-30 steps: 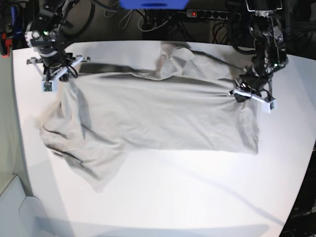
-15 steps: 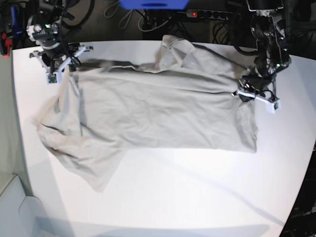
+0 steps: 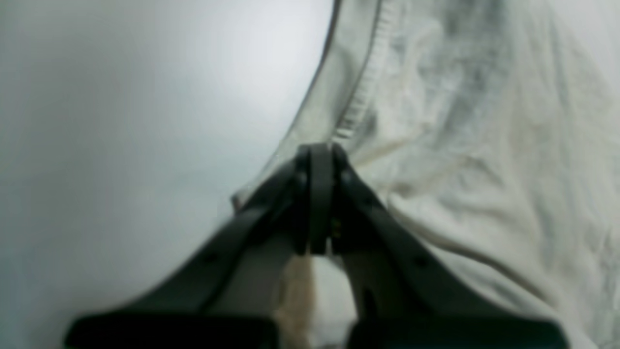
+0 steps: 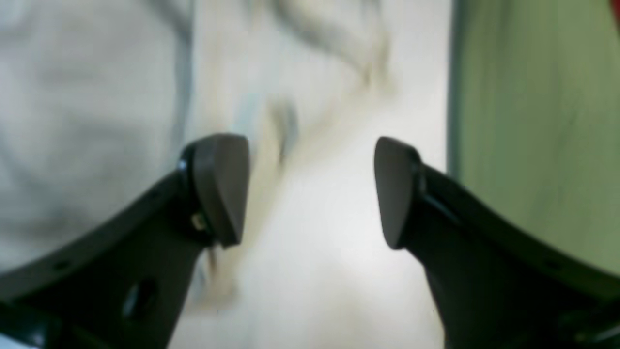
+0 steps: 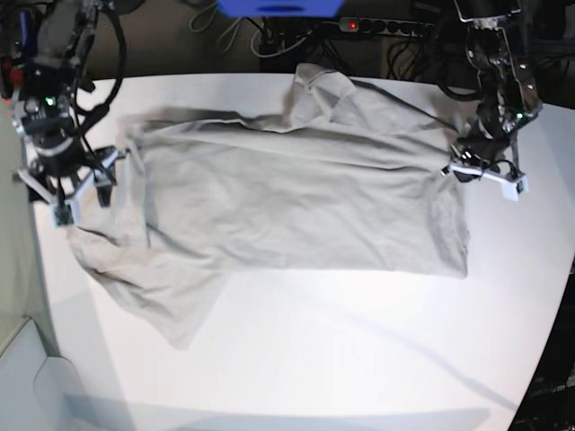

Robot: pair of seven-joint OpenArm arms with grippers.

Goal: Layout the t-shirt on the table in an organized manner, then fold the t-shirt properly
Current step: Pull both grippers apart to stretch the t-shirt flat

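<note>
t-shirt [image 5: 296, 197]: grey-beige, spread wide across far half of the desk, wrinkled; long axis runs left-right in base view; a loose flap hangs down toward the near-left corner area; a bunched lump of cloth sits at the far edge, mid-top.
desk [image 5: 359, 359]: white, big, near half bare; shirt lies wholly on it.
left gripper [image 5: 467, 164]: on base view's right, at shirt's right edge, low on the cloth; fingers [image 3: 317, 194] pressed together, pinching the shirt's stitched edge; hem seam visible running up from the tips in the left wrist view; white desk to the left of the pinch, cloth to the right.
right gripper [image 5: 67, 184]: on base view's left, at the desk's left edge, beside the shirt's left end; fingers [image 4: 220, 186] spread wide, nothing between them; right wrist view blurred, shows cloth behind the left finger and pale desk in the gap; contact with cloth can't tell.
shirt left end: crumpled, folded over near the right gripper, dark crease lines.
shirt right end: fairly flat, straight edge running down from the left gripper.
power strip [image 5: 377, 25]: behind desk, red light on, cables around.
blue object [image 5: 278, 7]: top centre, past the desk edge, cut off by frame.
</note>
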